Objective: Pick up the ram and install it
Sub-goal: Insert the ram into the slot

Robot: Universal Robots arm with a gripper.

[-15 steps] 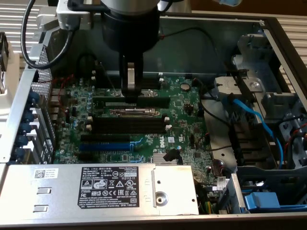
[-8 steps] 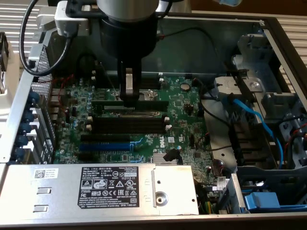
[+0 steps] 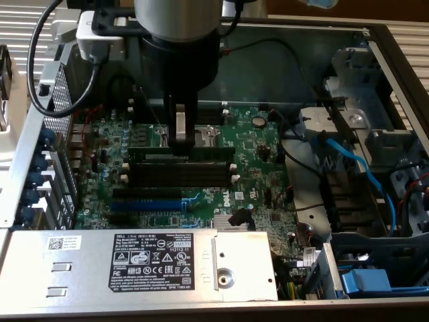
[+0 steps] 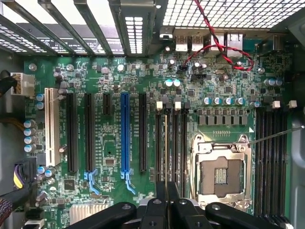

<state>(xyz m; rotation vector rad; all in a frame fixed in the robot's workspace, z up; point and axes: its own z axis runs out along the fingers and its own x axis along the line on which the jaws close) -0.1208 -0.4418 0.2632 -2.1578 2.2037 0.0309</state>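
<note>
In the exterior view we look down into an open computer case [image 3: 395,47] with a green motherboard [image 3: 258,157] on its floor. The arm comes down from above, and its gripper [image 3: 181,142] hangs over the middle of the board, just in front of the processor socket [image 3: 205,136]. Under it the ram [image 3: 209,154] lies lengthwise, parallel to the black memory slots [image 3: 181,173] and at their far edge. The gripper meets it near its middle. Towards the camera we see the blue expansion slot [image 3: 146,203] and, nearer still, a grey metal cover with a label [image 3: 154,258]. A blue cable [image 3: 355,164] runs through the bay on the exterior view's right.

In the wrist view the gripper [image 4: 166,192] is pressed together on the ram [image 4: 165,148], which we see edge-on as a thin line between the two dark fingers [image 4: 174,192]. The stick runs in line with the group of memory slots [image 4: 184,148] beside the processor socket [image 4: 221,174]. We cannot tell whether it is seated in a slot or held just above one. The blue expansion slot [image 4: 125,133] stands well apart from it, and a red and black wire [image 4: 220,47] loops near the rear ports.
</note>
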